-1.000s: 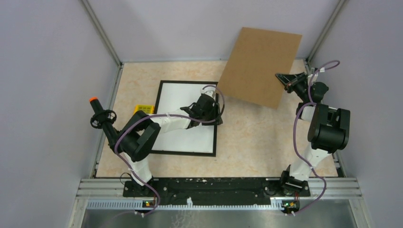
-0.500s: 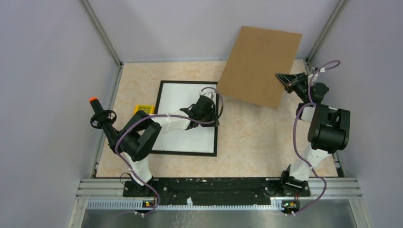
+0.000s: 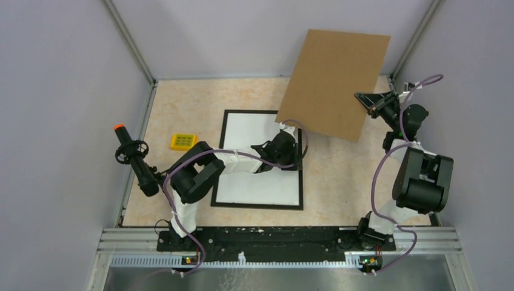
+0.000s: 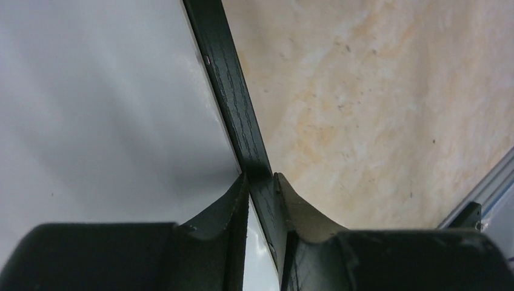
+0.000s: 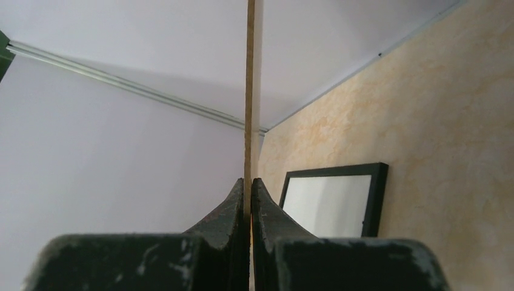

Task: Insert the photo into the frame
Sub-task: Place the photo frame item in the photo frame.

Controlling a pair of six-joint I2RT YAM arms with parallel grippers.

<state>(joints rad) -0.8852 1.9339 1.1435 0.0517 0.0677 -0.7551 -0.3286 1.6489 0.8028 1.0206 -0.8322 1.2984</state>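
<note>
frame (image 3: 219,157): flat, mid-counter, long axis near-to-far, far end canted slightly right
photo (image 3: 257,182): white side up, inside frame
left gripper (image 4: 260,179): clamped on frame's right rail
right gripper (image 5: 250,182): pinching cardboard sheet (image 3: 333,79), aloft at far-right corner

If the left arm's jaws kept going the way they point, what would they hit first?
The thin black rectangular picture frame: the left gripper has its jaws clamped astride the rail, the beige marbled table probably beneath.
</note>
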